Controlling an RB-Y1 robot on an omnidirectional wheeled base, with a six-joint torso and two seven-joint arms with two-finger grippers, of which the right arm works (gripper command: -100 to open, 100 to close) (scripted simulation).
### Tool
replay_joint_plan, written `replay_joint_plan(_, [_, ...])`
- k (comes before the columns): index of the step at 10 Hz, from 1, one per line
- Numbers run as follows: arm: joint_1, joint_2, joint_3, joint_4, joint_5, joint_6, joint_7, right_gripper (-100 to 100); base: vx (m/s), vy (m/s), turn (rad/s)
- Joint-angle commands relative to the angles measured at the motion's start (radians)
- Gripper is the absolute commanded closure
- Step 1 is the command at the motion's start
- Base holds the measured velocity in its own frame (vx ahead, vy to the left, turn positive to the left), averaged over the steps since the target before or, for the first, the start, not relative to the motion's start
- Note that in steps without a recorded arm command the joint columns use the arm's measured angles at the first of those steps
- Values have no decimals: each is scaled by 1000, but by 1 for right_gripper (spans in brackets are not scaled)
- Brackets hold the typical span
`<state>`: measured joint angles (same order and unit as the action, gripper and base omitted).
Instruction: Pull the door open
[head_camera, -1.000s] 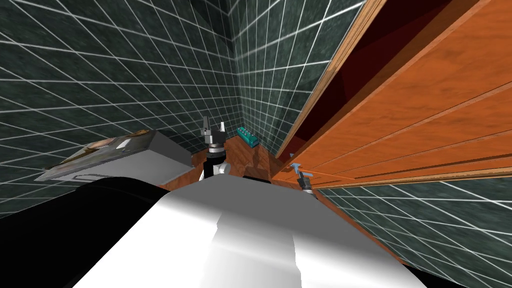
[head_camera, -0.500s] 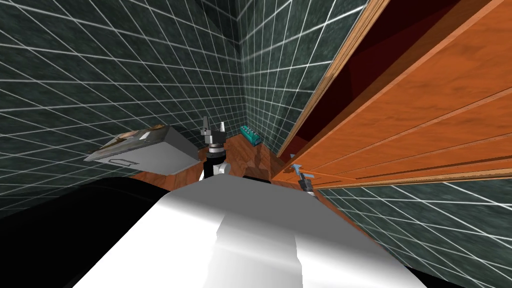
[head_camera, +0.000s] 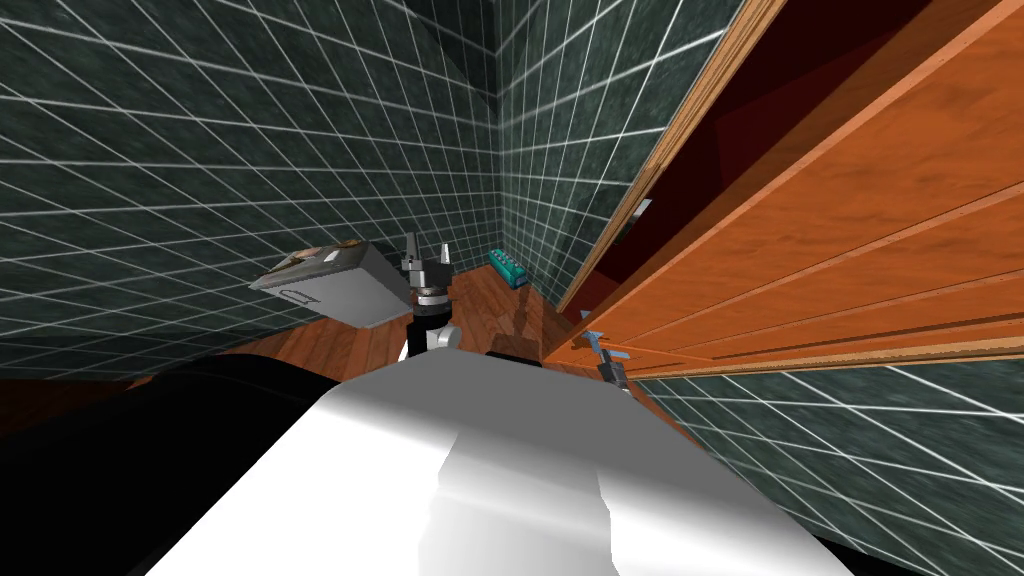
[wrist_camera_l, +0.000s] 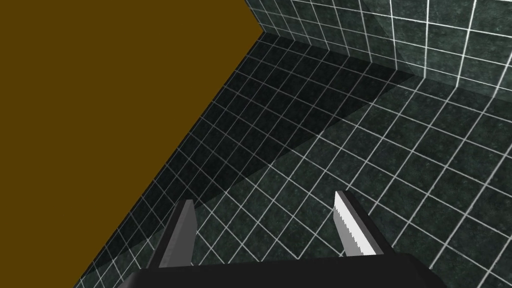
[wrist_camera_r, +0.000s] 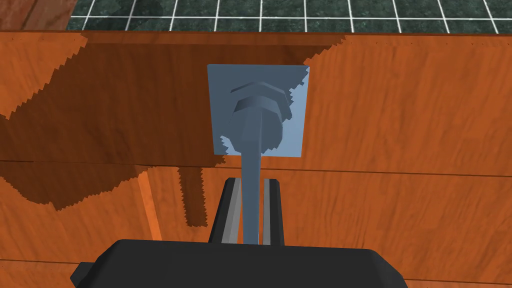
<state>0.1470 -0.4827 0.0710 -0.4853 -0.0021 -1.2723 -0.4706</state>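
Turning with the robot, the head camera now shows a wider dark red gap (head_camera: 750, 100) beside the orange wooden panelled door (head_camera: 850, 230), ajar on the robot's right. The right gripper (wrist_camera_r: 251, 184) is clenched on the door's blue-grey lever handle (wrist_camera_r: 260, 115); the left gripper (wrist_camera_l: 265, 220) hangs spread and empty. The thin blades pinch only the lever's narrow shaft, so a pull straying from the door's arc could probably slide them off.

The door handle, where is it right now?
In the right wrist view, the blue-grey lever handle juts from a square plate on the orange door, pinched by the right gripper, on the robot's right.
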Motion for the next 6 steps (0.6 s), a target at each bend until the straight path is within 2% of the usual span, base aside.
replay_joint_plan(1, [-4,-6,-1,23,-1,-23,-4,100,-199,-77,136])
replay_joint_plan(2, [-1,-8,0,29,-1,-32,-6,100,-206,-62,158])
replay_joint_plan(3, [-1,-5,2,16,1,-18,-5,100,-88,-24,38])
replay_joint_plan(4, [-22,1,14,26,-7,-6,1,100,-131,-36,78])
replay_joint_plan(6, [-46,7,26,35,-17,9,9,100,-204,-60,114])
